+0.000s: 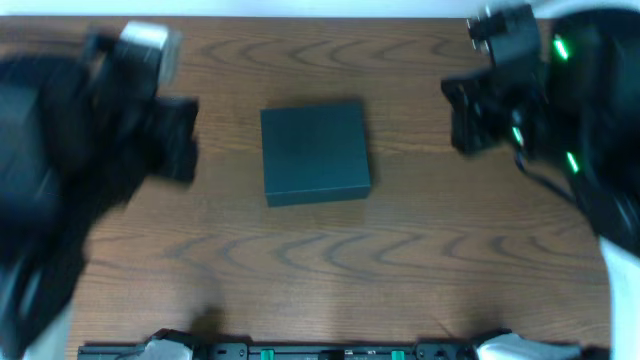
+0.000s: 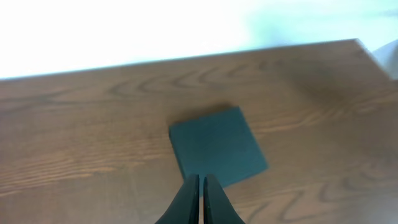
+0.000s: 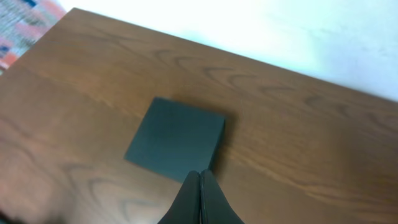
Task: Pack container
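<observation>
One wooden tabletop, two blurred dark arms, left arm and right arm at opposite ends, one dark teal container lying flat mid-tabletop with its lid down, well apart from both, left claw pressed shut, right claw pressed shut

Blurred overhead: left arm, a dark smear cut by the left edge, and right arm, cut by the right edge; fingertips indiscernible there. Cropped at the bottom edge: left gripper and right gripper, each covering a near corner of the container. Interior of the container hidden; lid seam indistinct. Also cut by the bottom edge: dark rail. Cropped at a corner, unidentifiable: patterned patch.
</observation>
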Robot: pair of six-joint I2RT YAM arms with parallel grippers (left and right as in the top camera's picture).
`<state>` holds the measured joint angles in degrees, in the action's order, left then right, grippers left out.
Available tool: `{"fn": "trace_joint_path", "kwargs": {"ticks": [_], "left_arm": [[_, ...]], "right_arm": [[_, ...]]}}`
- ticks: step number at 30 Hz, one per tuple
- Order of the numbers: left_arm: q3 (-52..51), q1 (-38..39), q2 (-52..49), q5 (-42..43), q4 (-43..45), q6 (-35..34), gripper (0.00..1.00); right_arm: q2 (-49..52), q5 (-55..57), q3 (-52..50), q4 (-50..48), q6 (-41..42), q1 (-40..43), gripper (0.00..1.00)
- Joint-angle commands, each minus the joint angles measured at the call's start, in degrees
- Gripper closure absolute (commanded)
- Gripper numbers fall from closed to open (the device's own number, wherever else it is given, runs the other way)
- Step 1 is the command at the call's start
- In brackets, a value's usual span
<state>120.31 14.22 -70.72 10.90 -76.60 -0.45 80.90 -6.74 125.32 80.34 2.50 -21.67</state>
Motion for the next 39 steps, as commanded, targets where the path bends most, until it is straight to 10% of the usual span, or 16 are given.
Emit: {"fn": "trace_joint_path", "kwargs": {"ticks": [1, 7, 8, 9, 10, 30, 39], "left_arm": [[-6.75, 1.22, 8.46, -2.69, -0.11, -1.11, 0.94], [-26.71, 1.2, 27.61, -6.58, 3.82, -2.58, 0.94], [-28.7, 1.2, 29.27, -6.6, 4.68, -2.58, 0.93], [-30.56, 1.2, 30.75, -6.6, 5.38, -2.6, 0.58], [-32.15, 1.18, 31.89, -7.58, 5.92, -3.15, 0.05], [-33.64, 0.48, 33.53, -12.72, -11.19, -1.22, 0.04], [-58.14, -9.51, 52.76, -12.79, 17.05, -0.13, 0.05]], "right_arm": [[-5.73, 6.19, -3.45, 1.77, -0.98, -3.85, 0.98], [-19.41, 11.32, -20.94, 0.11, 0.42, -6.86, 0.98], [-21.0, 11.26, -23.41, -0.55, 0.44, -6.86, 0.76], [-22.18, 11.19, -25.24, -0.87, 0.48, -6.86, 0.02], [-23.04, 11.08, -26.84, -0.96, 0.44, -6.86, 0.01], [-22.88, 10.99, -28.11, 6.88, 0.44, -6.86, 0.01], [-22.88, 10.99, -28.11, 6.88, 0.42, -6.86, 0.01]]}}
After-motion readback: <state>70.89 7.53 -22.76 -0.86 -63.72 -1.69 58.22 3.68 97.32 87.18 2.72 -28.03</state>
